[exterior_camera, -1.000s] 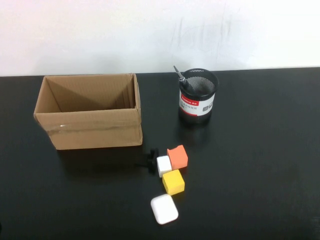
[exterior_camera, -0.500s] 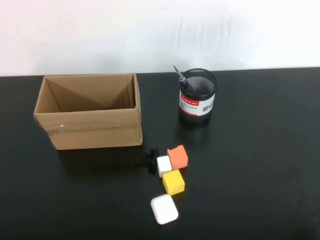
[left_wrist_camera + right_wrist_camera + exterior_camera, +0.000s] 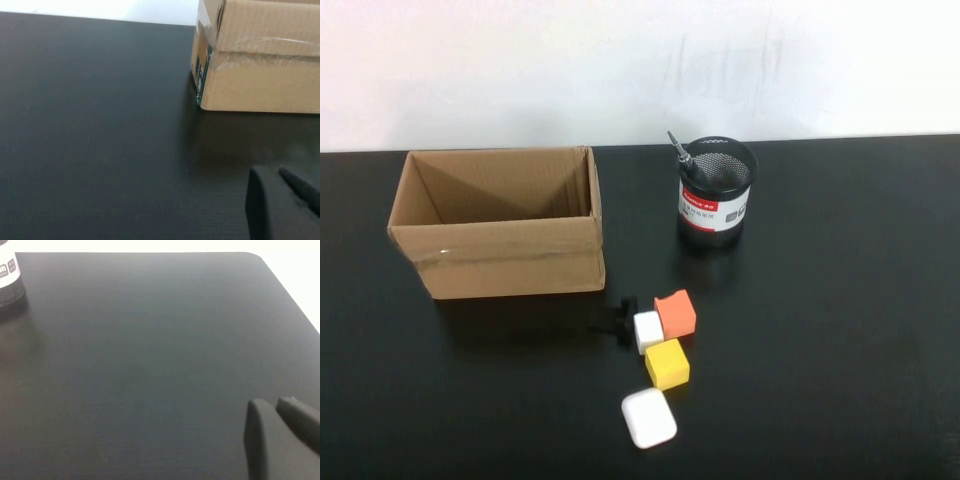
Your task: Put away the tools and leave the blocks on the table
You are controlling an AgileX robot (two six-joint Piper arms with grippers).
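A slim black-handled tool with a metal tip stands in a black mesh pen cup at the back of the black table. The red scissors and blue pliers are not in view. The orange block, white block and yellow block sit clustered at the table's middle. Neither arm shows in the high view. My left gripper is shut and empty, raised over the table well in front of the cardboard box. My right gripper is shut and empty over bare table, far from the cup.
An open cardboard box stands at the back left. A white rounded-square case lies in front of the yellow block. A small black knob-like piece lies beside the white block. The table's far right corner shows in the right wrist view.
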